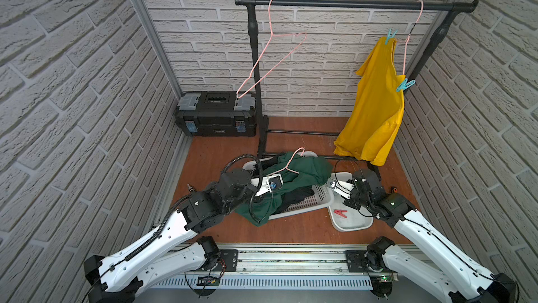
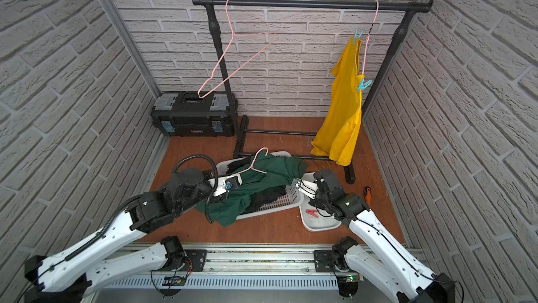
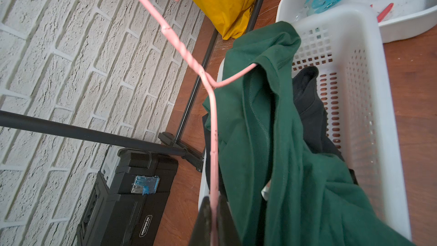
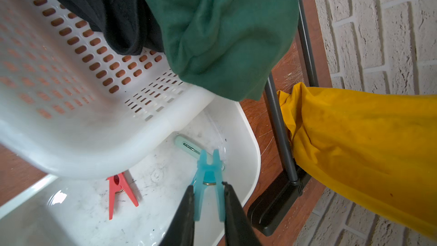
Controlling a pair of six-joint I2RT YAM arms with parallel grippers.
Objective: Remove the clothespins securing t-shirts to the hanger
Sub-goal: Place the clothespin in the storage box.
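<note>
Just past the basket's (image 4: 94, 138) corner on the right arm's side, right gripper (image 4: 207, 185) hung over the white tray (image 4: 248, 138) with a teal clothespin (image 4: 208, 169) between its fingers. Gap was narrow and both fingers sat against the pin's legs, so I read it as held, lightly. Pin's long axis ran in line with the fingers, mouth pointing away from the wrist toward the tray floor. Tray sat directly beneath and basket wall just beside, so a release looked like a straight drop. Red clothespin (image 4: 118, 185) and pale clothespin (image 4: 186, 144) lay in the tray, close to the basket's side.

Left gripper (image 3: 214, 201) was clamped on the pink hanger (image 3: 214, 126) above the basket, with the green t-shirt (image 3: 260, 114) draped off it over the black t-shirt (image 3: 309, 105) inside. Upper clothespin (image 1: 391, 36) and lower clothespin (image 1: 405, 84), both teal, pinned the yellow t-shirt (image 1: 375, 106) well beyond the basket, up near the rail (image 1: 349, 3). Right arm was nearer to them.

Hard to see:
- Held pin couldn't be made out in either top view.
- Pale clothespin was half behind the held one.
- Hanger's far shoulder was buried in green cloth, so I couldn't tell if a pin sat there.
</note>
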